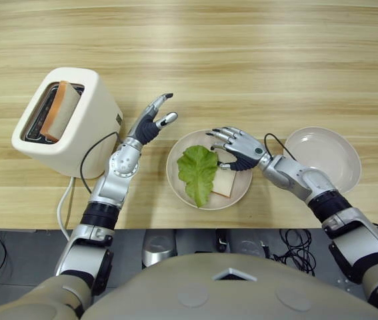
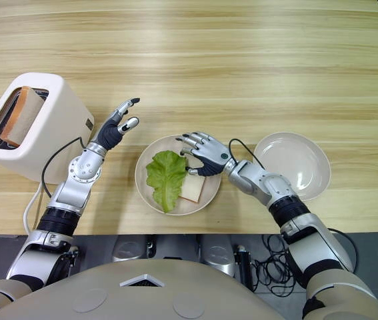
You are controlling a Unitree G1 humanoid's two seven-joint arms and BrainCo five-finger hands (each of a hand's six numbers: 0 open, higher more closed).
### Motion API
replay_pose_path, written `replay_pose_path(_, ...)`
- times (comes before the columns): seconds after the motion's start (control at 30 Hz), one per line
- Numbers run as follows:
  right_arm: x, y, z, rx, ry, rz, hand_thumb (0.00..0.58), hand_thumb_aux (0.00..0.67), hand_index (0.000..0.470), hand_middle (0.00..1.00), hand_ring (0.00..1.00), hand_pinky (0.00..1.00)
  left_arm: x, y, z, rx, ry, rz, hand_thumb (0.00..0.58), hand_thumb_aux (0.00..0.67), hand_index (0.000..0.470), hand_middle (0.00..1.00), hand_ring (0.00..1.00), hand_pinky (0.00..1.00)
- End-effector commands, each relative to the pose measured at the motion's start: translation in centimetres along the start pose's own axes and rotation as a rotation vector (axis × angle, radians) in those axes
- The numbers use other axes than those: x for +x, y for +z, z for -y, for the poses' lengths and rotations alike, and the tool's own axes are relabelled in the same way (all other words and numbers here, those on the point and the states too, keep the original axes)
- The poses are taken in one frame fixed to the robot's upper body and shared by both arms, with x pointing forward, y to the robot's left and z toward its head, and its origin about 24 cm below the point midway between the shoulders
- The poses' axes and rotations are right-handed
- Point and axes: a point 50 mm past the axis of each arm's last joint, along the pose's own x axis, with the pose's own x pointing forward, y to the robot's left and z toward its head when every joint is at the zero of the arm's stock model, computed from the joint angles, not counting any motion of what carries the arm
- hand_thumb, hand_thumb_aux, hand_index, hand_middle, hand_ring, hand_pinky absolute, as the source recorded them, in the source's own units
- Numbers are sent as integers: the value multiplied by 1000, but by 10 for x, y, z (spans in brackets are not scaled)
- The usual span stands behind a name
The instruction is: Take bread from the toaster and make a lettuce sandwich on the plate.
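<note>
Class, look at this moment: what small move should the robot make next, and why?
Probably the left hand, open and nearest the toaster, should reach for the slice standing in its slot. The plate already holds bread and lettuce, so a top slice seems missing.

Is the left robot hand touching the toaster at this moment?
Apart. In the left eye view, bare table shows between the open left robot hand and the side of the toaster; the hand holds nothing.
</note>
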Motion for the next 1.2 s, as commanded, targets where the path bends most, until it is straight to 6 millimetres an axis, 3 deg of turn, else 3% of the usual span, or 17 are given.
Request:
replay_pose_path(0.03, 2, 7, -4, 5, 7, 21, 466, 373, 256, 0, 0, 0, 0, -6, 6, 2, -31, -34, 0, 0, 0, 0, 0, 0)
replay_pose_path(0.47, 3, 10, -2, 25, -15, 26, 478, 389, 267, 0, 0, 0, -1, -10, 9, 4, -49, -48, 0, 0, 0, 0, 0, 0)
replay_pose_path(0.5, 3, 10, -1, 23, -21, 26, 552, 523, 359, 0, 0, 0, -1, -10, 9, 3, -50, -48, 0, 0, 0, 0, 0, 0)
replay_pose_path(0.53, 3, 10, -1, 23, -26, 25, 580, 670, 460, 0, 0, 0, -1, -10, 9, 3, -51, -49, 0, 0, 0, 0, 0, 0)
replay_pose_path(1.0, 3, 7, -1, 36, -32, 4, 580, 670, 460, 0, 0, 0, -1, -16, 13, -4, -73, -69, 0, 0, 0, 0, 0, 0)
replay_pose_path(1.2, -8, -2, 10, 20, -64, -28, 580, 670, 460, 0, 0, 0, -2, -16, 13, -5, -69, -69, 0, 0, 0, 0, 0, 0)
